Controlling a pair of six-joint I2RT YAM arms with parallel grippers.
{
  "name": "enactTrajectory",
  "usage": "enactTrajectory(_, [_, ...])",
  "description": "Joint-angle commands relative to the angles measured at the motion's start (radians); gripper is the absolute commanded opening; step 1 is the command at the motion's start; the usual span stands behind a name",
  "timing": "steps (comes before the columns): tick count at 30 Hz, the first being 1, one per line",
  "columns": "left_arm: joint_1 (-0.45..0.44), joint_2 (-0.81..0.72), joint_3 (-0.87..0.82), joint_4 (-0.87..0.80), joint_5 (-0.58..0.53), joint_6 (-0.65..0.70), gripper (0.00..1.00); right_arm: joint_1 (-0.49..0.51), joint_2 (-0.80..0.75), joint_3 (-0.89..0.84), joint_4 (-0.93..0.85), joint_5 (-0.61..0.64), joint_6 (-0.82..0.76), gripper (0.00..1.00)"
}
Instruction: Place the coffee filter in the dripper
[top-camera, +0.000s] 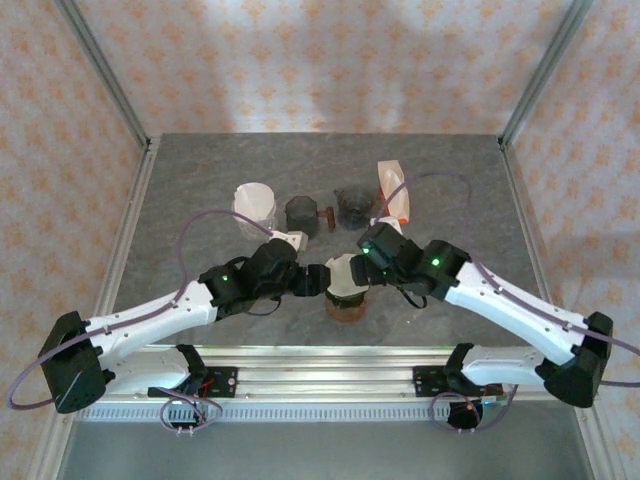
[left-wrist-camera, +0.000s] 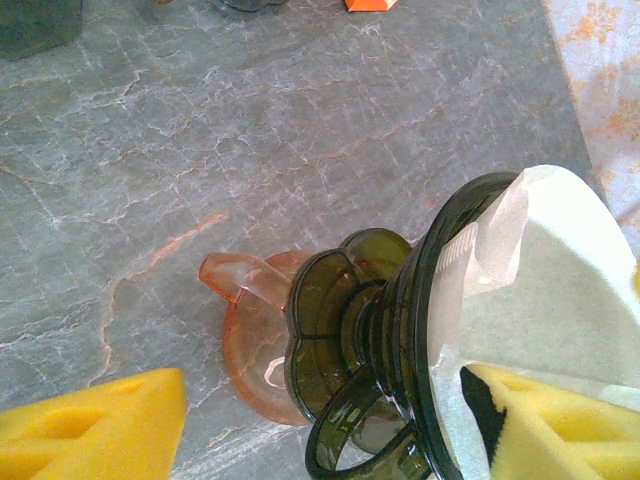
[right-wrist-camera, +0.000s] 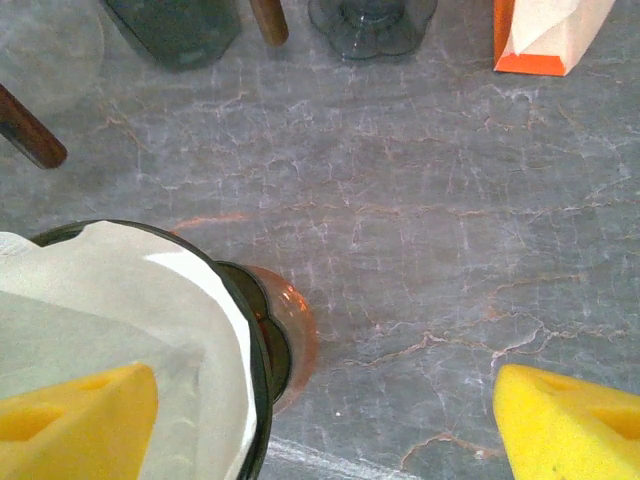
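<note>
A dark smoky dripper stands on a pink glass cup at the table's front centre. The white coffee filter lies inside the dripper. In the left wrist view the dripper leans over the pink cup, with the filter lining it. My left gripper is open: one yellow finger rests inside on the filter, the other is well clear of the cup. My right gripper is open too, with one finger over the filter and the other above bare table.
Along the back stand a clear glass container with white filter paper in its top, a dark cup with a brown handle, a grey glass dripper and an orange-and-white packet. Metal frame posts mark the table's sides.
</note>
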Motion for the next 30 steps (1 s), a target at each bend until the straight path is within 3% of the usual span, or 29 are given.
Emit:
enactTrajectory(1, [0.007, -0.02, 0.014, -0.008, -0.017, 0.001, 0.75, 0.005, -0.047, -0.005, -0.039, 0.041, 0.033, 0.87])
enactTrajectory(16, [0.027, -0.197, 0.079, -0.139, -0.093, 0.039, 0.8, -0.01, -0.169, -0.057, 0.034, 0.043, 0.051, 0.84])
enactTrajectory(24, [0.059, -0.247, 0.023, -0.17, -0.109, 0.035, 0.75, -0.212, -0.109, -0.041, 0.159, -0.078, 0.032, 0.64])
enactTrajectory(30, [0.06, -0.269, -0.08, -0.157, -0.107, 0.002, 0.73, -0.31, -0.106, -0.142, 0.22, -0.164, 0.061, 0.61])
